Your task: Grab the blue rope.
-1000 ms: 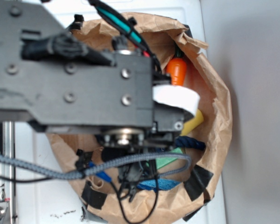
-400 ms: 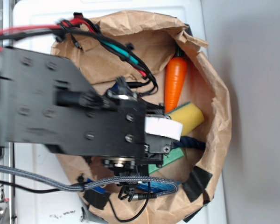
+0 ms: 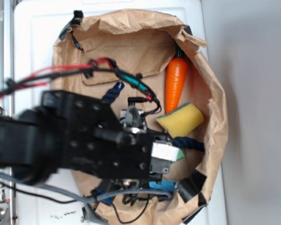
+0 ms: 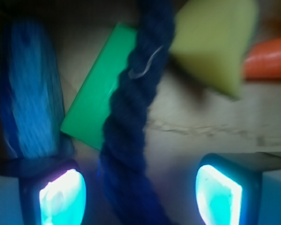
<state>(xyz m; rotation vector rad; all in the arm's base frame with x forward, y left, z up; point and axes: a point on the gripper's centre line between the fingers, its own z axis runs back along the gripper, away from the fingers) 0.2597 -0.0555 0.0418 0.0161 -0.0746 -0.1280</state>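
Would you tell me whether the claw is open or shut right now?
Open. In the wrist view the claw has both pads spread apart, with the blue rope running between them, not yet pinched.

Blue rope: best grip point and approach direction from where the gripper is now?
Grip the blue rope on the straight twisted stretch running between the fingers, not at its ends. Come straight down from above with the gripper and close across the strand: the wrist view shows the jaws open and already straddling it. That stretch lies partly on the green block, with the yellow sponge close alongside, so keep centred.
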